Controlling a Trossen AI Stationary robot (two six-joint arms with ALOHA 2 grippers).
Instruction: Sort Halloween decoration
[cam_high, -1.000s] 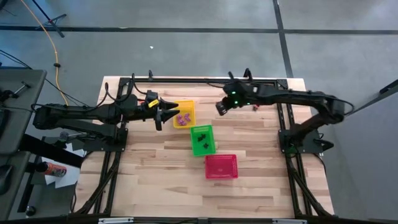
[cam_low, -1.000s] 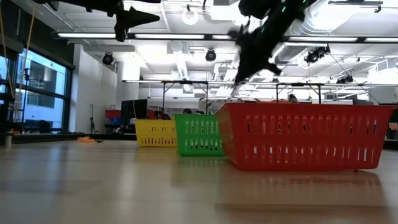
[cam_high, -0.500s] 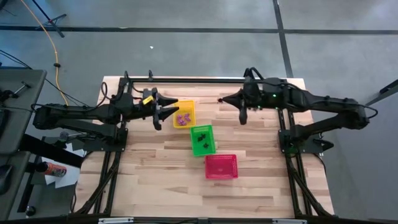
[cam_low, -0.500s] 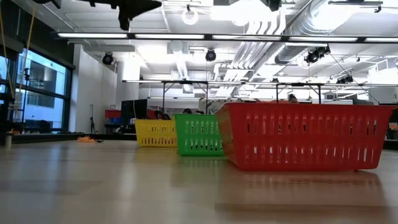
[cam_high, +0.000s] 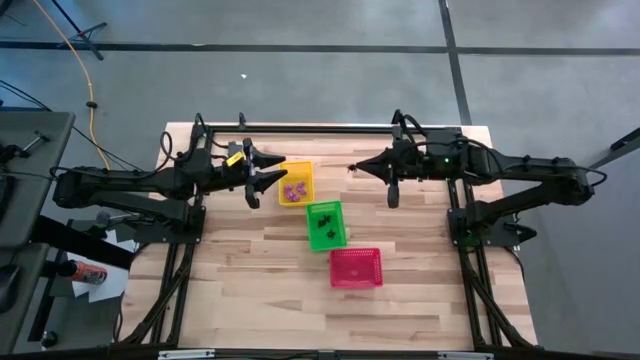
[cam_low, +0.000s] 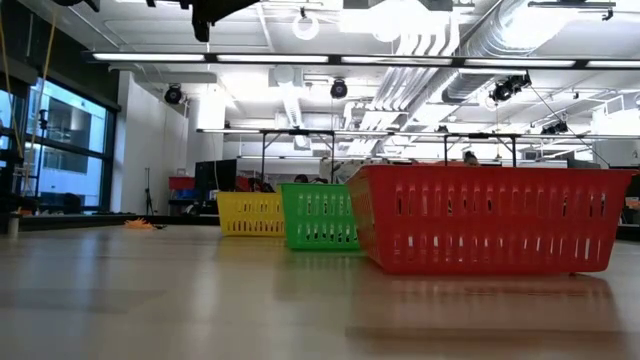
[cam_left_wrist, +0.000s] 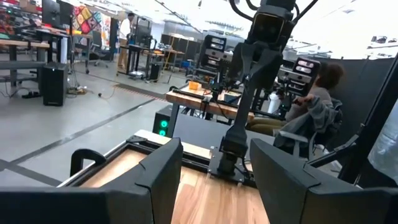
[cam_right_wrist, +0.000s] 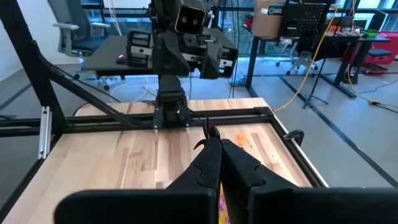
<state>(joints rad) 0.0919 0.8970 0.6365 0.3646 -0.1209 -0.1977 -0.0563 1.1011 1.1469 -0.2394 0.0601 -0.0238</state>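
Observation:
My right gripper (cam_right_wrist: 212, 148) is shut and level above the table's far middle (cam_high: 352, 168), pointing toward the table's left, with a tiny black trinket (cam_right_wrist: 207, 132) at its tips. My left gripper (cam_high: 262, 170) hangs open in the air beside the yellow basket (cam_high: 295, 184), and its fingers (cam_left_wrist: 158, 180) stand partly apart. Purple trinkets (cam_high: 293, 189) lie in the yellow basket, black trinkets (cam_high: 325, 229) in the green basket (cam_high: 325, 224). The red basket (cam_high: 356, 268) stands nearest the table's near edge. My right gripper pinches the small black trinket (cam_right_wrist: 206, 129) between its two fingertips; hooked bits of it stick out past the tips. The fingers lie level, pointing toward the table's left. The trinket is lifted clear of the table.
The three baskets stand in a slanting row across the table's middle, and in the low view they read yellow (cam_low: 250, 213), green (cam_low: 320, 216), red (cam_low: 480, 220). A black rail (cam_high: 330, 128) runs along the far edge. Bare wood (cam_high: 250, 290) lies toward the near edge. People sit in the room beyond.
My right gripper has risen out of the low view, drawn back toward the table's right and tipped from pointing down to lying level, pointing left. My left gripper has risen a little beside the yellow basket. The baskets have stayed put.

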